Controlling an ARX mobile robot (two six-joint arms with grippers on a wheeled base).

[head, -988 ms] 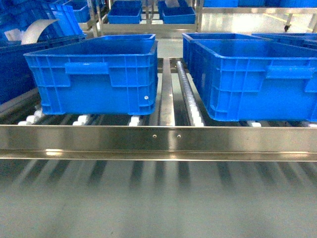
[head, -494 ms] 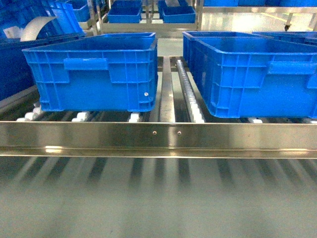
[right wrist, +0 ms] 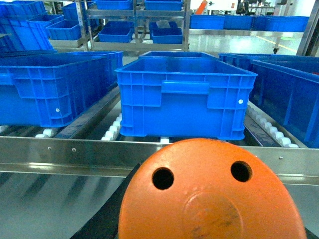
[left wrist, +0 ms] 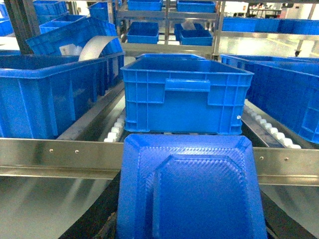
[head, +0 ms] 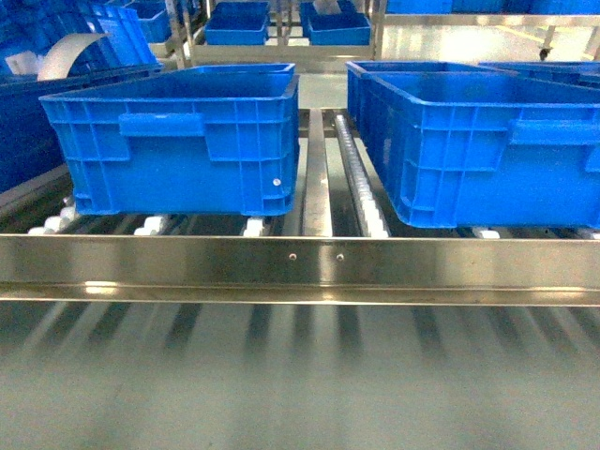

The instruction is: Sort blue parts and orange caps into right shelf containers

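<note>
Two containers stand on the roller shelf ahead, a left blue crate (head: 178,141) and a right blue crate (head: 478,141); neither gripper shows in the head view. In the left wrist view a blue part (left wrist: 189,189), a square ribbed tray shape, fills the bottom and hides the jaws; a black finger (left wrist: 97,214) shows beside it. It faces a crate (left wrist: 184,94). In the right wrist view an orange cap (right wrist: 209,199), round with two holes, covers the jaws, with a black finger (right wrist: 107,209) at its left. Ahead of it sits a crate (right wrist: 182,97).
A steel front rail (head: 300,267) runs across the shelf below the crates. White rollers (head: 361,202) and a metal divider run between the two crates. More blue crates stand on the shelf at left (left wrist: 45,94), at far right (right wrist: 294,99) and on racks behind (head: 239,23).
The head view has shifted slightly, so the left crate sits a little further left, the right crate a little further right, and both a little lower in the frame. Nothing else has visibly changed.
</note>
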